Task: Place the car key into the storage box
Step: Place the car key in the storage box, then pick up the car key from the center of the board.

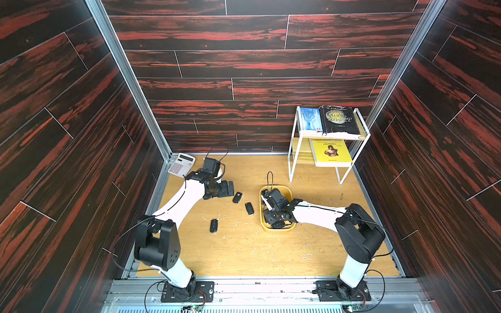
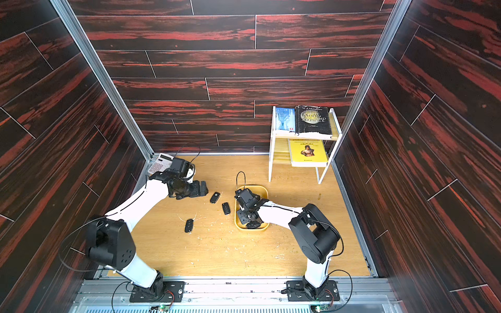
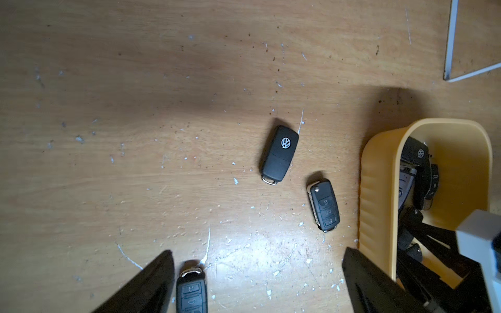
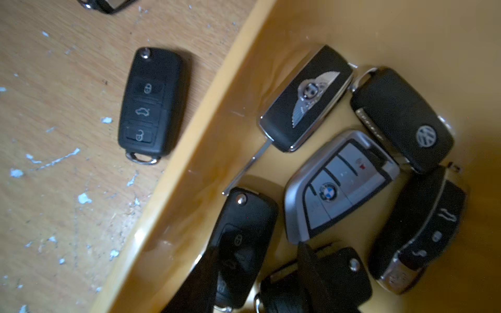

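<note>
- The white shelf rack [image 1: 290,168] in the far right corner held three books. A black book [image 1: 339,119] on top said "W.S. Maugham" and "Moon and Sixpence". A blue book [image 1: 310,120] lay beside it, and a yellow book [image 1: 332,153] was on the lower shelf.
- The yellow storage box [image 1: 288,189] sat on the wooden table [image 1: 271,252]. It had a low rim and round corners. I could count at least six keys inside.
- My left gripper [image 3: 259,252] hung wide open above the table, holding nothing.
- My right gripper [image 4: 257,248] was down in the box with its jaws partly apart.
- The car key [image 4: 246,238] was between them, inside the box, with a gap next to one finger. It looked black and blurry, with a silver dot and lock buttons.
- Other keys in the box were a silver BMW key [image 4: 339,187], a black VW key [image 4: 401,119] and a winged-badge key [image 4: 306,100].
- Outside the box, a VW-badge key [image 3: 279,154], a button key [image 3: 324,206] and a third key [image 3: 191,290] lay on the table.
</note>
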Action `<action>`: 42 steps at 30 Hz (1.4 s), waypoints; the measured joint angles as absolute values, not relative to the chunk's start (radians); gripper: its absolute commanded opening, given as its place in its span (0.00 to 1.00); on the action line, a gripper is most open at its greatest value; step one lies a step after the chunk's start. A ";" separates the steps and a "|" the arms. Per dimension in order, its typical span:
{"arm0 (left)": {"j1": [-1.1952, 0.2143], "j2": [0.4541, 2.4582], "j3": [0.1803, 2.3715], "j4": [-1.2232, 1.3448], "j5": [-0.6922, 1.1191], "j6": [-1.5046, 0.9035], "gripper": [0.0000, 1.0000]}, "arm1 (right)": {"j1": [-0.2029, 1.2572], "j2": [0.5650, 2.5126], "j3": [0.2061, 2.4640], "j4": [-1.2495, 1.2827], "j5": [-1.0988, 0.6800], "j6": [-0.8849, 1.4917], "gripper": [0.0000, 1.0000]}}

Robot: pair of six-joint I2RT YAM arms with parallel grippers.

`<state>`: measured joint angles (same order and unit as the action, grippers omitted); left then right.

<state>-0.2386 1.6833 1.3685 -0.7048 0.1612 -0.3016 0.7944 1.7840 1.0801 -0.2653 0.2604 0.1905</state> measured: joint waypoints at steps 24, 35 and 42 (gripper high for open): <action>-0.326 2.296 2.059 -1.171 0.057 -0.146 0.95 | 0.797 1.421 1.156 -0.418 0.296 0.201 0.61; -0.342 2.331 2.025 -1.199 0.058 -0.134 0.88 | 0.797 1.351 1.158 -0.471 0.302 0.243 0.67; -0.345 2.332 2.008 -1.164 0.033 -0.093 0.86 | 0.797 1.314 1.158 -0.472 0.308 0.255 0.68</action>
